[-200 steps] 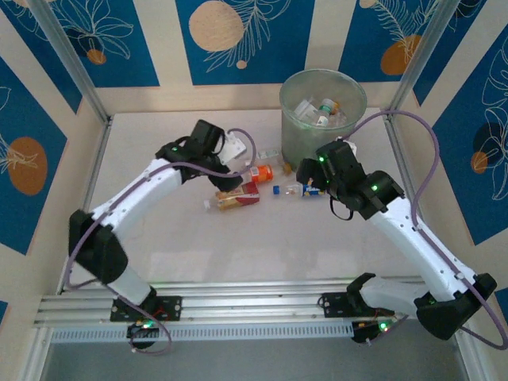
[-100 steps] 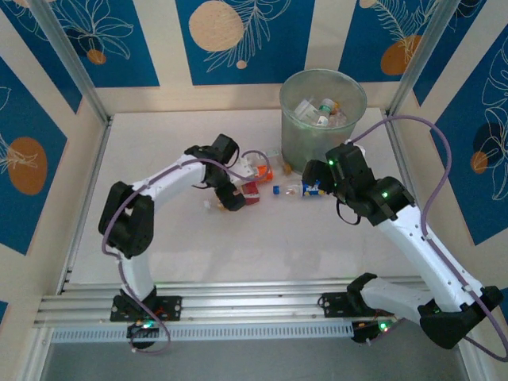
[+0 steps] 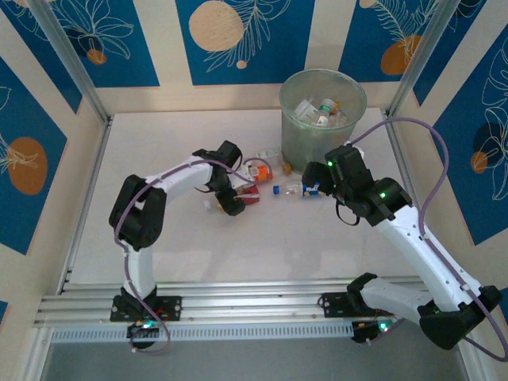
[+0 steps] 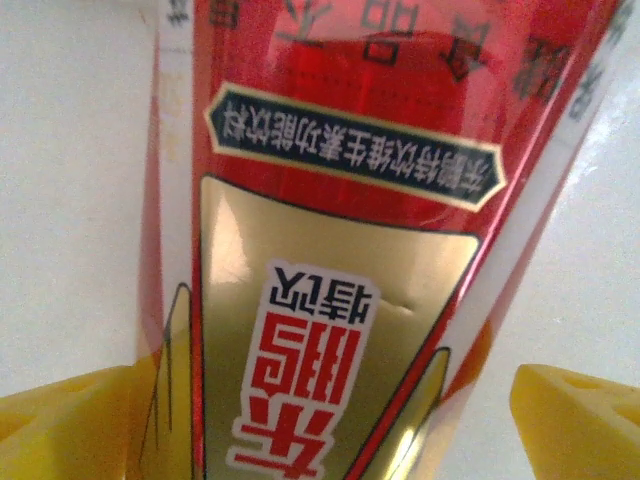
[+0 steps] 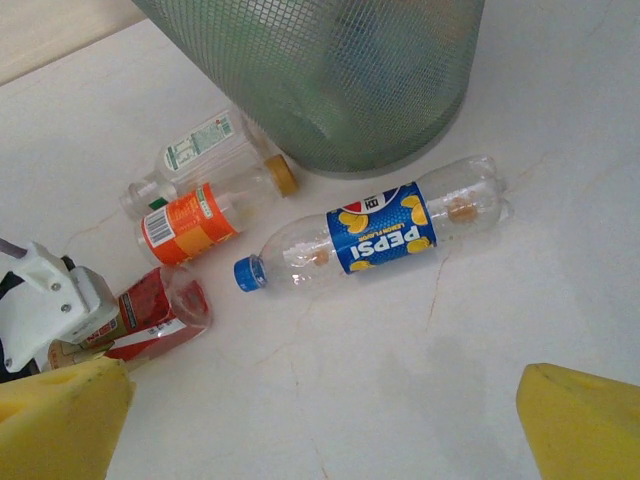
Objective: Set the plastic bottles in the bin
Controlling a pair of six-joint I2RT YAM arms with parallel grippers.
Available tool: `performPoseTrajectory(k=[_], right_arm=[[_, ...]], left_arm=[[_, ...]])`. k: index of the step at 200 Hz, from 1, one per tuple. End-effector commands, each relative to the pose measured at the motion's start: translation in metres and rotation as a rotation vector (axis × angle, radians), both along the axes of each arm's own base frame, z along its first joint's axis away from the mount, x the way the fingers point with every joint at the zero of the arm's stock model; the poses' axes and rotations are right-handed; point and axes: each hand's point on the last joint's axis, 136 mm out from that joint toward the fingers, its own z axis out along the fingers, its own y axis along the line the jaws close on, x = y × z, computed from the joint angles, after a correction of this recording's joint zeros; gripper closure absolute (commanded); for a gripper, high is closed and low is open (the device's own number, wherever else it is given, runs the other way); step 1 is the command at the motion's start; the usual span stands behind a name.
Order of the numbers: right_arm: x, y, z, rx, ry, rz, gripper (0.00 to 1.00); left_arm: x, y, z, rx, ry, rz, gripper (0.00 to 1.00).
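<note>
Straddling the red-labelled bottle (image 4: 330, 250), the left end effector (image 4: 322, 430) stands released, jaws apart.

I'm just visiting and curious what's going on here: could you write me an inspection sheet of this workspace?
Surface: pale veined table.
Job's things: bin upright, bottles inside; red-labelled bottle, orange-labelled bottle, Pepsi bottle and white-and-green-labelled bottle lying outside it.
Clutter: nothing seen.
Fingers: left fingers open, astride the red-labelled bottle; right fingers open, empty.
Cables: purple cables hang in loose loops.
Surroundings: blue-and-cream patterned walls, aluminium frame.
</note>
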Motion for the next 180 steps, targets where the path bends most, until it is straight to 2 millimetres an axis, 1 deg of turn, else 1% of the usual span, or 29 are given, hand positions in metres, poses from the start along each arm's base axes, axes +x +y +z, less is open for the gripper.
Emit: performPoseTrajectory(k=[1, 14, 26, 36, 45, 50, 59, 69, 88, 112, 135, 162, 180], right_arm=[[0.0, 0.001, 0.004, 0.035, -0.021, -0.008, 0.01], [0.001, 0.002, 0.003, 0.039, -0.024, -0.004, 0.01], [0.001, 0.002, 0.003, 0.042, -0.025, -0.003, 0.01], [0.002, 0.002, 0.003, 0.044, -0.027, -0.004, 0.01], [0.002, 0.003, 0.003, 0.045, -0.026, -0.003, 0.01], [0.002, 0.003, 0.002, 0.045, -0.026, -0.002, 0.01], [0.002, 0.003, 0.002, 0.046, -0.027, -0.001, 0.01], [0.002, 0.004, 0.001, 0.05, -0.024, -0.002, 0.01], [0.002, 0.006, -0.003, 0.065, -0.019, 0.004, 0.01], [0.004, 0.016, -0.007, 0.104, -0.013, 0.035, 0.01], [0.006, 0.029, -0.01, 0.166, -0.008, 0.077, 0.01], [0.008, 0.054, -0.01, 0.3, -0.016, 0.162, 0.01], [0.009, 0.071, -0.007, 0.4, -0.029, 0.216, 0.01]], left_arm=[[-0.001, 0.011, -0.015, 0.039, 0.022, -0.001, 0.11], [-0.002, 0.013, -0.019, 0.046, 0.026, 0.003, 0.18], [-0.003, 0.015, -0.021, 0.05, 0.032, 0.007, 0.22], [-0.003, 0.015, -0.021, 0.051, 0.033, 0.008, 0.29], [-0.004, 0.015, -0.019, 0.051, 0.034, 0.009, 0.3], [-0.005, 0.015, -0.018, 0.049, 0.033, 0.007, 0.31], [-0.005, 0.016, -0.014, 0.045, 0.027, 0.007, 0.38], [-0.005, 0.016, -0.009, 0.038, 0.018, 0.008, 0.44], [-0.008, 0.016, 0.003, 0.024, 0.008, 0.014, 0.45], [-0.013, 0.012, 0.027, -0.036, -0.015, 0.018, 0.45], [-0.017, 0.003, 0.06, -0.137, -0.072, 0.014, 0.45], [-0.019, -0.01, 0.099, -0.273, -0.137, 0.015, 0.45], [-0.016, -0.02, 0.122, -0.365, -0.177, 0.033, 0.46]])
